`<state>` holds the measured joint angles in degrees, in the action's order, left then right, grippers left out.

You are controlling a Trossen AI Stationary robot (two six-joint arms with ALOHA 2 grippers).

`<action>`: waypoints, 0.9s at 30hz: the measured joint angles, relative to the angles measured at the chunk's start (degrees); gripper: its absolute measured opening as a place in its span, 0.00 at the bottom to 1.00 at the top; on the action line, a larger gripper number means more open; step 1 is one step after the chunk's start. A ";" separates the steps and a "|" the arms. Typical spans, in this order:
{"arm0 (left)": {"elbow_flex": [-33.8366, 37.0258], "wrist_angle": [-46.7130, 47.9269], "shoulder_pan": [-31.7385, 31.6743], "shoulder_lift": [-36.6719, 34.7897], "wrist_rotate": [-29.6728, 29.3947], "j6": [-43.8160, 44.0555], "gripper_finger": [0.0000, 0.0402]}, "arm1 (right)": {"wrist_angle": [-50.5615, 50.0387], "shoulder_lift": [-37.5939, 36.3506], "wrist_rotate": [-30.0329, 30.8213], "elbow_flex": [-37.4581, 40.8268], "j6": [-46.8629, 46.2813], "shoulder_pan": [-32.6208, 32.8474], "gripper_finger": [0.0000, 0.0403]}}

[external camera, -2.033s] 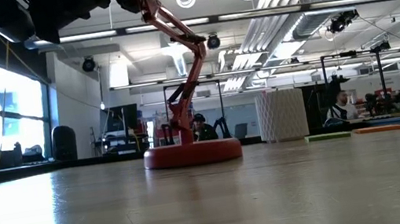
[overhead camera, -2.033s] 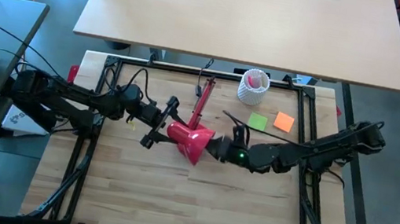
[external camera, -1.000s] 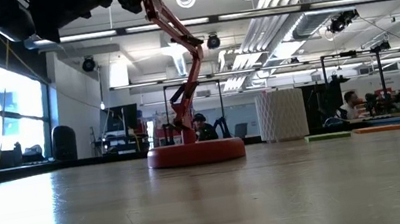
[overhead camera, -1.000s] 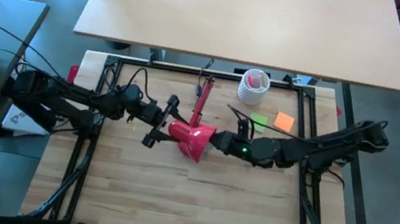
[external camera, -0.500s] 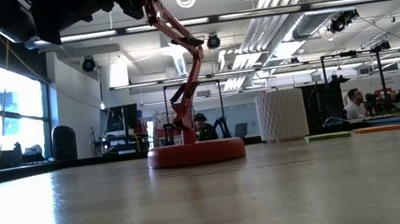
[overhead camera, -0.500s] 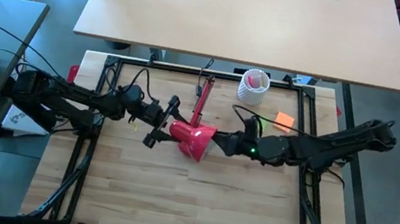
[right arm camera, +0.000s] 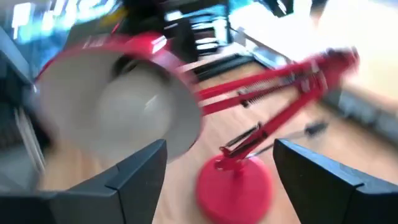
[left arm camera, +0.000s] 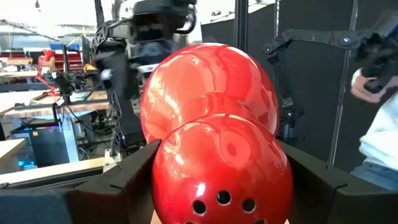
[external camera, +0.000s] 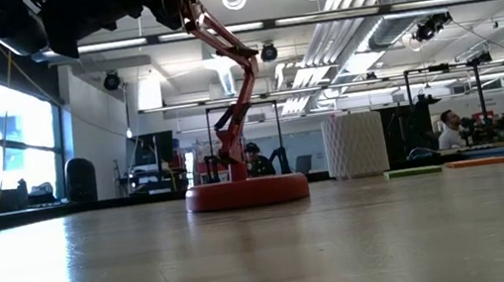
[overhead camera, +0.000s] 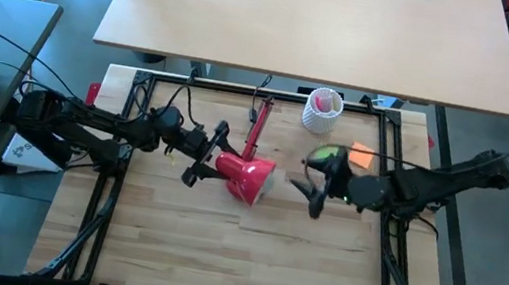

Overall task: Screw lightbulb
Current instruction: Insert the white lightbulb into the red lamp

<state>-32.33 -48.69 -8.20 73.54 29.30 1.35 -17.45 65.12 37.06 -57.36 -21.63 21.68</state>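
The left gripper is clamped on the back of the one red lamp shade, its two dark fingers pressed against either side of the glossy shade, holding it up above the table. The right gripper hangs just right of the shade's mouth, apart from it, jaws spread and holding nothing. One lightbulb, as far as the smeared right wrist view allows, sits as a pale round form inside the shade's white interior, ahead of the right jaws and not between them. The lamp's jointed red arm runs from the shade down to its single round red base, standing on the wood near the middle of the table. Farther right near the far edge stand one white perforated cup and two paper notes, one green, one orange.
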 joint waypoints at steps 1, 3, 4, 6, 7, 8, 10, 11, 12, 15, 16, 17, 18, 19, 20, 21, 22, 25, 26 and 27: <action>0.01 -0.19 -0.16 0.00 -0.05 0.63 0.63 | -0.04 0.24 0.09 0.00 5.61 1.26 0.72; 0.03 -0.49 -0.54 0.00 -0.07 1.62 0.63 | -0.10 1.72 0.46 0.00 16.36 3.16 0.72; 0.03 -0.65 -0.74 0.00 -0.11 2.17 0.63 | -0.17 2.69 0.43 0.00 22.52 3.98 0.72; 0.03 -0.93 -0.96 0.00 -0.24 3.00 0.63 | -0.11 5.04 0.93 0.00 34.21 5.92 0.72; 0.03 -0.98 -1.01 0.00 -0.39 3.28 0.63 | 0.07 6.39 2.76 0.00 39.38 6.92 0.72; 0.03 -1.00 -1.03 0.00 -0.71 3.63 0.63 | 0.41 7.84 5.47 0.03 44.14 7.95 0.72; 0.03 -1.03 -1.10 0.00 -1.21 4.36 0.63 | 2.28 10.32 13.07 0.11 51.43 9.64 0.72; 0.03 -1.05 -1.12 0.00 -1.23 4.68 0.63 | 3.71 11.34 16.58 0.11 54.71 10.41 0.72; 0.03 -1.07 -1.12 0.00 -1.32 5.14 0.63 | 5.15 12.13 19.12 0.11 58.05 10.96 0.72; 0.03 -1.09 -1.16 0.00 -1.63 6.72 0.63 | 10.27 13.87 21.43 0.11 67.55 12.08 0.72; 0.03 -1.11 -1.16 0.00 -1.79 7.01 0.63 | 12.72 14.10 21.39 0.11 70.48 12.25 0.72; 0.03 -1.16 -1.16 0.00 -1.81 7.22 0.63 | 15.42 14.10 21.16 0.11 73.43 12.50 0.72; 0.03 -1.20 -1.16 0.00 -1.82 7.47 0.63 | 18.26 14.05 20.90 0.11 76.38 12.66 0.72; 0.03 -1.20 -1.16 0.00 -1.86 7.59 0.63 | 20.60 14.01 20.59 0.11 79.57 12.82 0.72; 0.03 -1.22 -1.16 0.00 -2.02 7.60 0.63 | 22.53 14.01 20.19 0.11 82.52 12.84 0.72; 0.03 -1.22 -1.15 0.00 -2.29 7.60 0.63 | 24.32 14.03 19.68 0.11 85.28 12.61 0.72; 0.03 -1.24 -1.14 0.00 -2.57 7.61 0.63 | 25.67 14.05 18.84 0.11 87.45 12.16 0.72; 0.03 -1.30 -1.12 0.00 -2.88 7.67 0.63 | 26.18 14.05 13.16 0.09 87.82 10.54 0.72; 0.03 -1.31 -1.13 0.00 -2.92 7.74 0.63 | 26.06 14.29 11.67 0.09 87.22 9.94 0.72; 0.03 -1.32 -1.14 0.00 -2.96 7.81 0.63 | 26.22 14.47 10.79 0.09 87.12 9.26 0.72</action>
<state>-32.29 -50.01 -9.34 73.54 26.34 9.16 8.77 79.59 47.85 -57.28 65.49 30.95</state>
